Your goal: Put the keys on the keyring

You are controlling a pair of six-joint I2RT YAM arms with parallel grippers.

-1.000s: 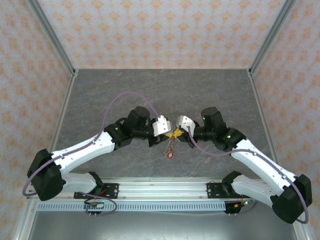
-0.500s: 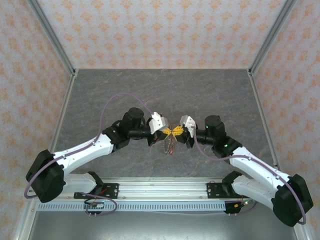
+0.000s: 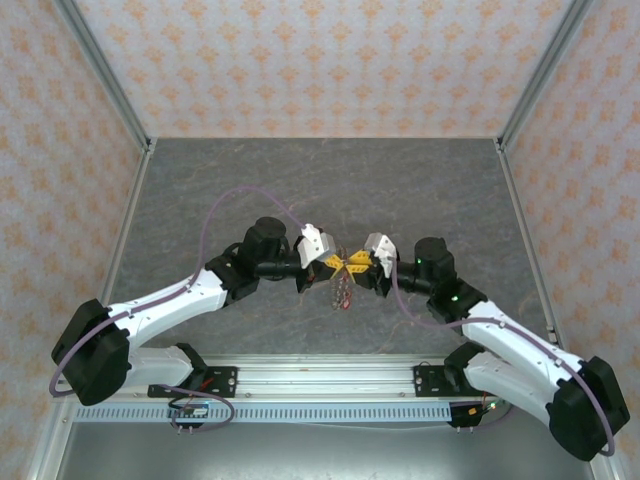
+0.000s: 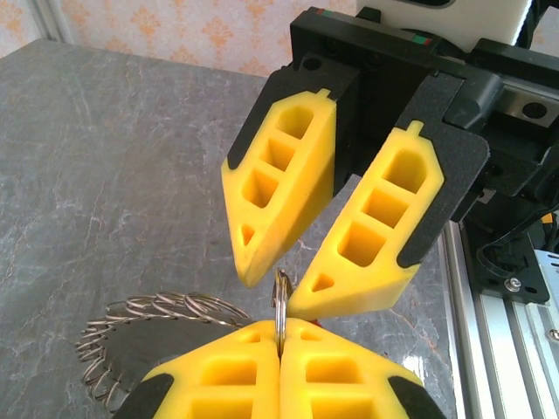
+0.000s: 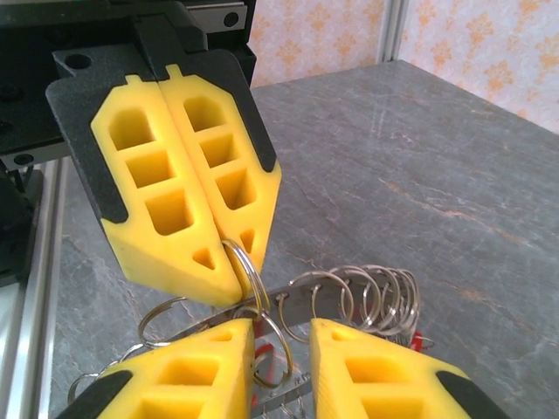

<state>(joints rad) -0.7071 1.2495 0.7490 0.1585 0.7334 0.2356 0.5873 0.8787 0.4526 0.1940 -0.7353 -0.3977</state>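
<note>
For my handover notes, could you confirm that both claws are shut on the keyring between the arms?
Not quite: only the left claw is shut on the keyring. The right claw is open, its jaws apart either side of one of the keyring's loops, as the right wrist view shows.

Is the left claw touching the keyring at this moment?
Touching. The left wrist view shows the left claw shut, with the keyring pinched edge-on between its yellow pads.

The bench (image 3: 300, 180) is a grey, veined slab with an aluminium rail (image 3: 320, 378) along its near edge. The keyring (image 3: 343, 291) is above its middle; contact with the surface is unclear.
</note>
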